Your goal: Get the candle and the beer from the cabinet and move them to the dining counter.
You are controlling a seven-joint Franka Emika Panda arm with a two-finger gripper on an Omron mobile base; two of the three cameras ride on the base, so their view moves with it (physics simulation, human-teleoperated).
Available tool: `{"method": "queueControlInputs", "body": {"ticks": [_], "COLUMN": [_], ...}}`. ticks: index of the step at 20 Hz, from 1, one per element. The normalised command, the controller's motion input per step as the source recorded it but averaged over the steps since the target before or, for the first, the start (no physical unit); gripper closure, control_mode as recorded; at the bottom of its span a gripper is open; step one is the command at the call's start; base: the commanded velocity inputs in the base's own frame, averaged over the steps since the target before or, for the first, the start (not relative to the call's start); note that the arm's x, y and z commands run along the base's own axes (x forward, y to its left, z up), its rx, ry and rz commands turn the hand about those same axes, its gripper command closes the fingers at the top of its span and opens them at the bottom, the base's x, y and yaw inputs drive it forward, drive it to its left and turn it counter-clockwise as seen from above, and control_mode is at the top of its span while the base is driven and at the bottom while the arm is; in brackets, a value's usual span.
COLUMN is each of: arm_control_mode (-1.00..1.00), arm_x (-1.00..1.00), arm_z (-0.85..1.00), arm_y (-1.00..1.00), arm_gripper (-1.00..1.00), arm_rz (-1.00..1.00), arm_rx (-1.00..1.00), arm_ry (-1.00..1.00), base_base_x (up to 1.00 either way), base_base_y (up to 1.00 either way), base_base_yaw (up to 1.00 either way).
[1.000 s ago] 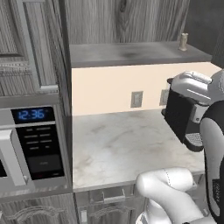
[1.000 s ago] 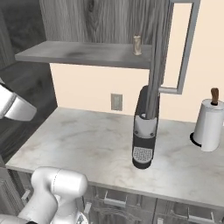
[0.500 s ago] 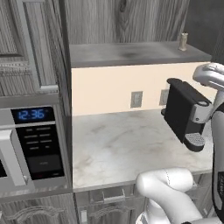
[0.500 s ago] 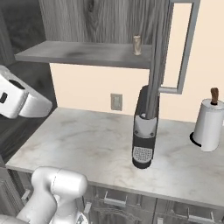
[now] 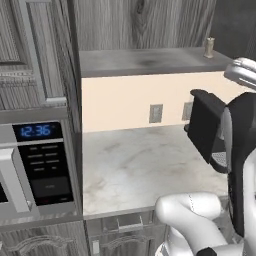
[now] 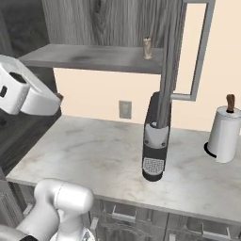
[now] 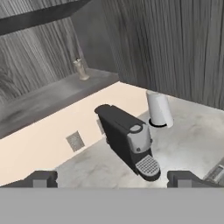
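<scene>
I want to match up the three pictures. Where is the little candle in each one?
Left base view: the candle stands at the upper right, near the right end of the shelf.
Right base view: top middle, on the shelf beside the open door.
Hand view: upper left, on the shelf, which tilts here.
Shared landmark: the dark coffee machine on the counter below the candle.

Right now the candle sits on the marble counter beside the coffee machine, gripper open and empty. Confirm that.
Not quite. The candle stands on the cabinet's grey shelf, above the coffee machine, as the right base view shows. The gripper is open and empty.
</scene>
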Motion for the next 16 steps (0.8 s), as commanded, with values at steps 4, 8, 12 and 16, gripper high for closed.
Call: {"method": "queueControlInputs", "body": {"ticks": [4, 8, 12, 16], "arm_control_mode": [-1.00, -1.00, -1.00, -1.00], "arm_x": [0.43, 0.46, 0.41, 0.50], "arm_z": [0.06, 0.08, 0.03, 0.11], "arm_y": [0.00, -0.12, -0.20, -0.08], "arm_gripper": [-1.00, -1.00, -1.00, -1.00], "arm_rz": [-0.24, -0.06, 0.00, 0.00], "arm_rx": [-0.11, -0.09, -0.07, -0.08], "arm_ry": [0.00, 0.00, 0.00, 0.04], "base_base_x": [0.00, 0.00, 0.00, 0.00], "base_base_y": [0.00, 0.00, 0.00, 0.00], "base_base_yaw": [0.00, 0.00, 0.00, 0.00]}}
